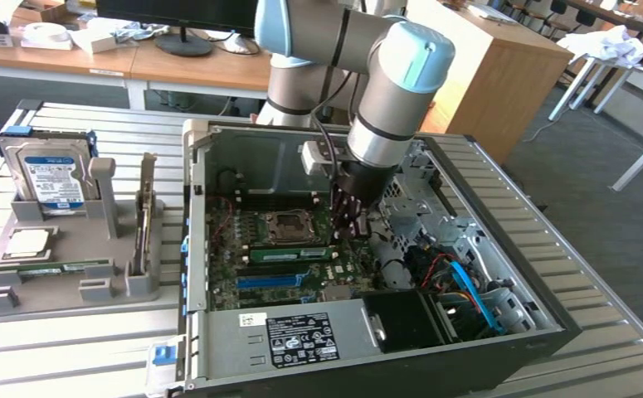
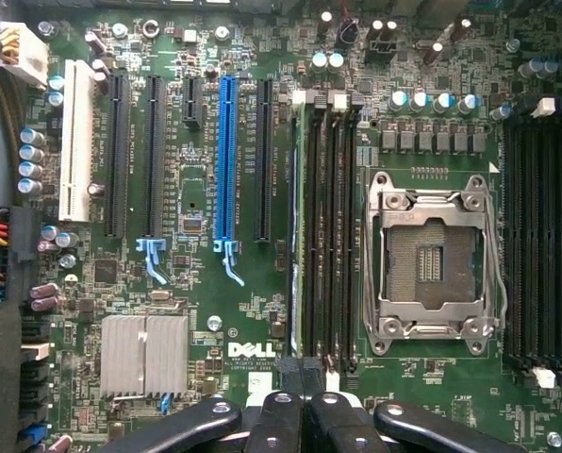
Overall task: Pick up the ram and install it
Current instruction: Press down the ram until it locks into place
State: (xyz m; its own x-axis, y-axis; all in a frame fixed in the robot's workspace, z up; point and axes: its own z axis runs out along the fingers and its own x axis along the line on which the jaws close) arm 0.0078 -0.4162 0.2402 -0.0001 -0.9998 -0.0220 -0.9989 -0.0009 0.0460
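Note:
The ram [image 1: 288, 252] is a long green stick standing on edge in a memory slot of the motherboard [image 1: 257, 274], beside the empty processor socket [image 1: 288, 222]. In the wrist view the ram [image 2: 295, 236] shows edge-on as a thin pale line in the outermost of several black slots. My gripper [image 1: 349, 232] reaches down into the open computer case [image 1: 520, 332] at one end of the stick. The gripper [image 2: 300, 404] is shut, its black fingers [image 2: 276, 420] pressed together just above that end, with nothing seen between them.
On the exterior view's left, a grey holder tray [image 1: 45, 307] carries a blue-labelled hard drive [image 1: 46, 176], a square processor chip [image 1: 28, 242], a flat green stick [image 1: 50, 267] and an upright card [image 1: 144, 217]. Blue and orange cables [image 1: 470, 290] crowd the case's right side.

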